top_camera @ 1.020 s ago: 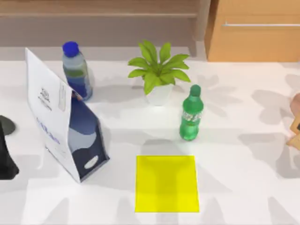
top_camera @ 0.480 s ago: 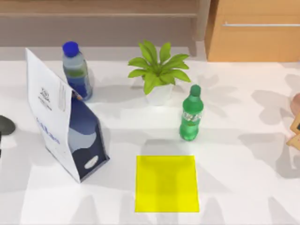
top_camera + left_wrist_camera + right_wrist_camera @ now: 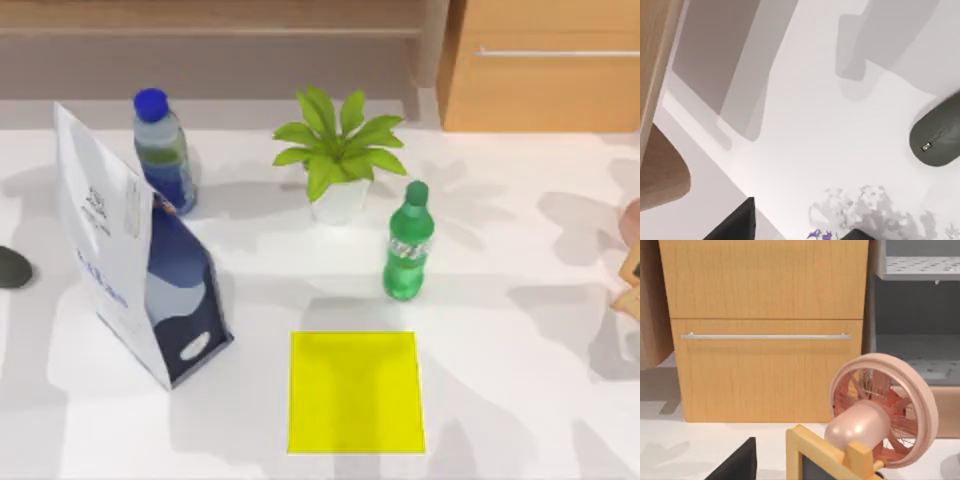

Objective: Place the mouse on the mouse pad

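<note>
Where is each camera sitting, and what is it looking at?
Top view: above the table, looking down on the mouse pad, green bottle, plant, and the mouse at the left edge.
Left wrist view: on the left arm, facing the tabletop and the mouse; a black piece of the arm shows.
Right wrist view: on the right arm, facing a wooden cabinet and pink fan.
Top and left wrist views share the mouse.

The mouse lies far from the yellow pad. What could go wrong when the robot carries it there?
The mouse lies at the table's far left edge; a poor grasp might push it off. The upright paper bag stands between it and the mouse pad, so a low carry could knock the bag over. The green bottle stands just behind the pad and might be tipped during placing.
</note>
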